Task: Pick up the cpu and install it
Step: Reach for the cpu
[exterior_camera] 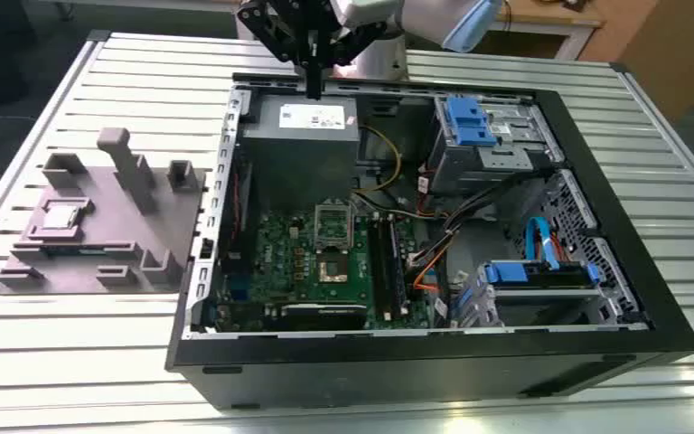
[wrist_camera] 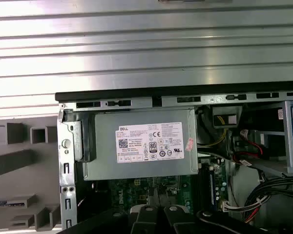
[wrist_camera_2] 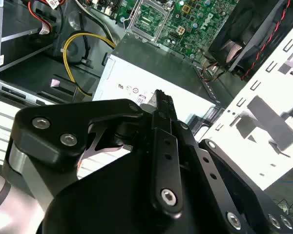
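The cpu [exterior_camera: 60,215], a small silver square chip, lies in a recess of the grey holder block [exterior_camera: 142,240] on the table, at the exterior view's left of the open computer case. My gripper [exterior_camera: 314,89] hangs over the case's back edge, above the grey power-supply box [exterior_camera: 300,136], far from the cpu. Its black fingers [wrist_camera_2: 159,97] are shut with nothing between them. The green motherboard [exterior_camera: 286,271] lies in the case floor with its cpu socket [exterior_camera: 332,258] uncovered. The socket [wrist_camera_2: 149,14] also appears in the second wrist view.
The case's metal walls [exterior_camera: 220,190] ring the motherboard. Blue drive cages [exterior_camera: 473,122] and cable bundles [exterior_camera: 468,212] fill the exterior view's right side of the case. Black memory sticks [exterior_camera: 386,262] stand beside the socket. The slatted metal table [exterior_camera: 118,72] surrounds the case.
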You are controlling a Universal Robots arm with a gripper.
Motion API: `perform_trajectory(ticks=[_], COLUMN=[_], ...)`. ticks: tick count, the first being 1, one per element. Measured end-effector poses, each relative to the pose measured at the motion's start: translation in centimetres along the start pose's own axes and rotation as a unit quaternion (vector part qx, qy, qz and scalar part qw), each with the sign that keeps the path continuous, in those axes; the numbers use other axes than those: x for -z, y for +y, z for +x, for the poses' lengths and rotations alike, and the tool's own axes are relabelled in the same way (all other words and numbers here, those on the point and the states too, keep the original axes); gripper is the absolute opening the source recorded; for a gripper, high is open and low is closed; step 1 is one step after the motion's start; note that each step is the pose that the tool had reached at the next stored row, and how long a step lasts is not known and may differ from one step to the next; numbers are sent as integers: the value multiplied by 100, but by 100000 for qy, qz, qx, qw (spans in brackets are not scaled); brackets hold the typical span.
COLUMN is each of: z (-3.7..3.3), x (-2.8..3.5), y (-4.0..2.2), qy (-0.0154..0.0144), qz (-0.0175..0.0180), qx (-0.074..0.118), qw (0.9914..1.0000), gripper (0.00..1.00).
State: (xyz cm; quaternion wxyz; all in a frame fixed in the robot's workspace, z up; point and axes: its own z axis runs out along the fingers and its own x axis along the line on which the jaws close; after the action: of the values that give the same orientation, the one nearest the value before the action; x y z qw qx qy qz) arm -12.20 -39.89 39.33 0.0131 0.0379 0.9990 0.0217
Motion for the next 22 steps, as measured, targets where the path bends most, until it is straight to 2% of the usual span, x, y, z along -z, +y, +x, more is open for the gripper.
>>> perform_trajectory(ticks=[22], z=[39], x=[2], y=[-3], qy=[4], qz=[5], qx=[4], qw=[100000], gripper=[10])
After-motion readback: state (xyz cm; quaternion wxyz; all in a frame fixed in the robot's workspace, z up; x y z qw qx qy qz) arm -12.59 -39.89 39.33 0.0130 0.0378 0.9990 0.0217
